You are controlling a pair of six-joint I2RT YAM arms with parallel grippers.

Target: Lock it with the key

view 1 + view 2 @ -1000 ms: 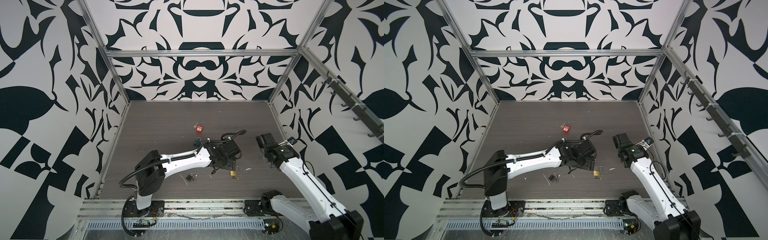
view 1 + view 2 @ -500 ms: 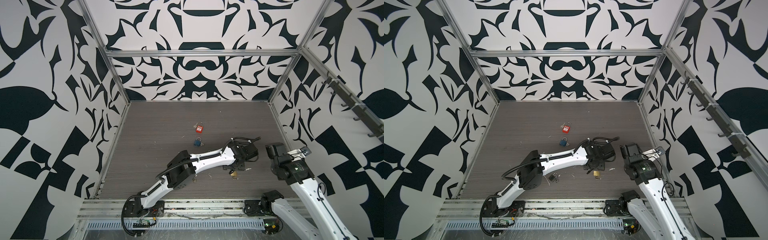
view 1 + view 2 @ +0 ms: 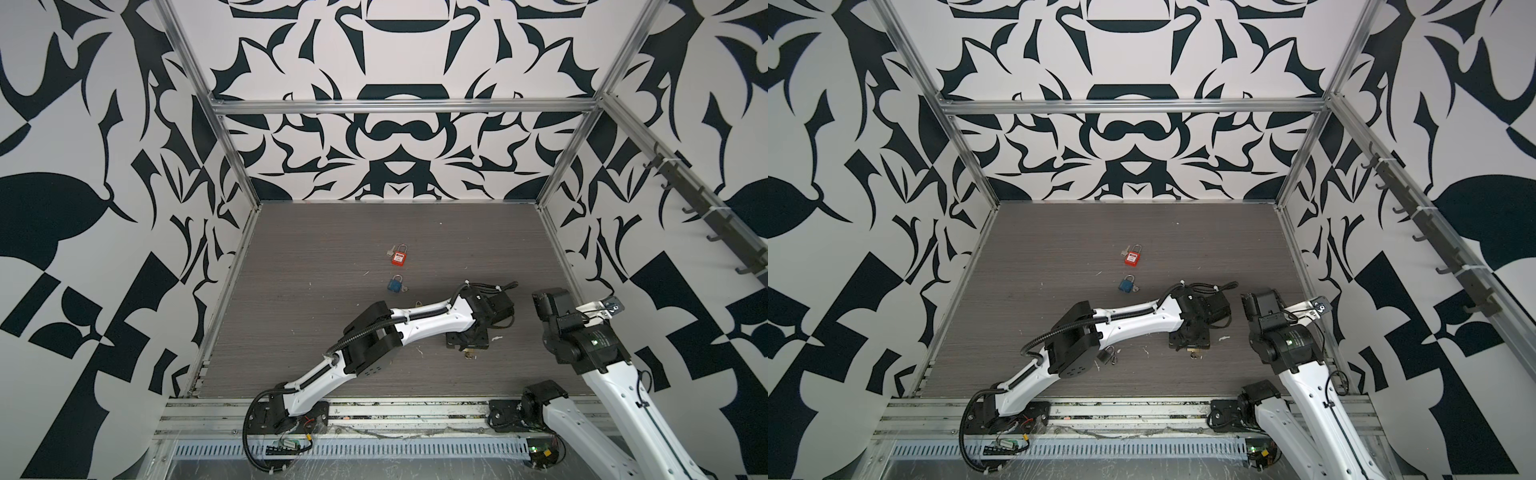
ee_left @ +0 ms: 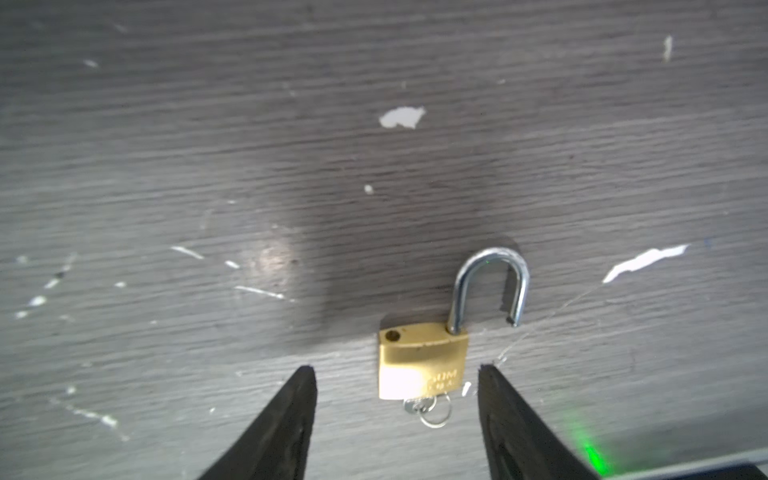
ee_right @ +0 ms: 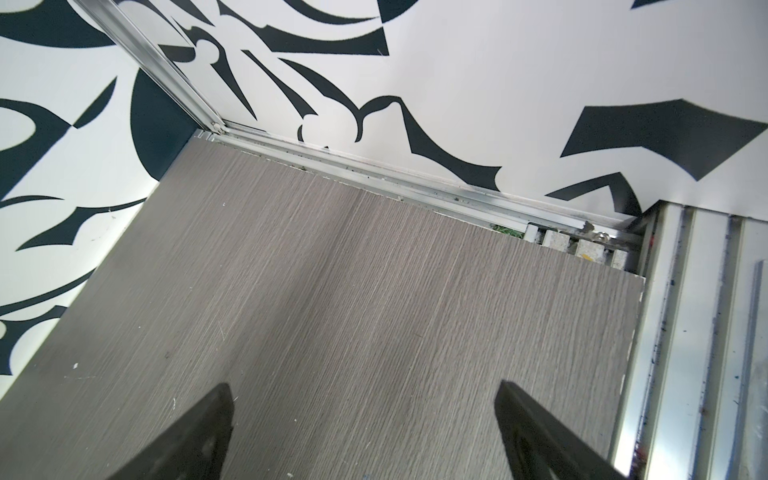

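A brass padlock (image 4: 422,361) lies flat on the grey floor with its steel shackle (image 4: 490,286) swung open. A small key (image 4: 417,405) on a ring sticks out of the body's end. My left gripper (image 4: 397,369) is open, with its fingertips on either side of the padlock's body and apart from it. In both top views this gripper (image 3: 466,340) points down, and the padlock (image 3: 469,354) peeks out from under it. My right gripper (image 5: 363,390) stands wide open over bare floor, holding nothing.
A red padlock (image 3: 399,258) and a blue padlock (image 3: 395,284) lie farther back on the floor. A dark padlock (image 3: 1106,355) lies by the left arm's elbow. The right arm (image 3: 582,336) is near the right wall. White scuff marks (image 4: 401,117) dot the floor.
My left arm has stretched to the right, and its gripper has come down over the brass padlock with the jaws a little narrower. The right arm has drawn back toward the right wall.
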